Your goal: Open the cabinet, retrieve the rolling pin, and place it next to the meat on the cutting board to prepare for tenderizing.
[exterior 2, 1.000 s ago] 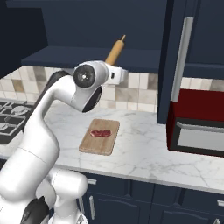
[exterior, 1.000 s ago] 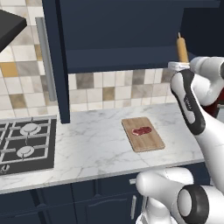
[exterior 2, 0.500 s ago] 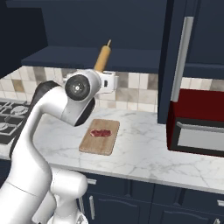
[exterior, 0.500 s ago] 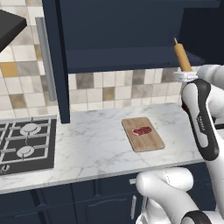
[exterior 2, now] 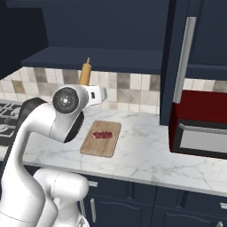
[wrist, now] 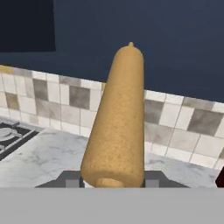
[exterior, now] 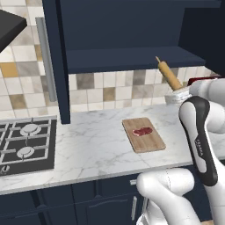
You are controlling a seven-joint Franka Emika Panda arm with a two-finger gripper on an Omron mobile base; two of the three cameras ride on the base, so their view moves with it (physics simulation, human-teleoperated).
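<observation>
At the gripper: jaws clamped on the pin, which you hold near one end, tilted up, above the counter's right side.
Pin's place: out of the cabinet, in the air, well apart from the board.
Board: flat on the counter, meat near its middle, bare wood on both sides.
Risk: you grip far off centre, so a quick swing may twist the pin loose; its free end could clip the shelf edge or open door.
Risk at placing: set down tilted, it may roll onto the meat or off the board.
Room: marble counter, tiled wall, hob to the left, red microwave to the right.
</observation>
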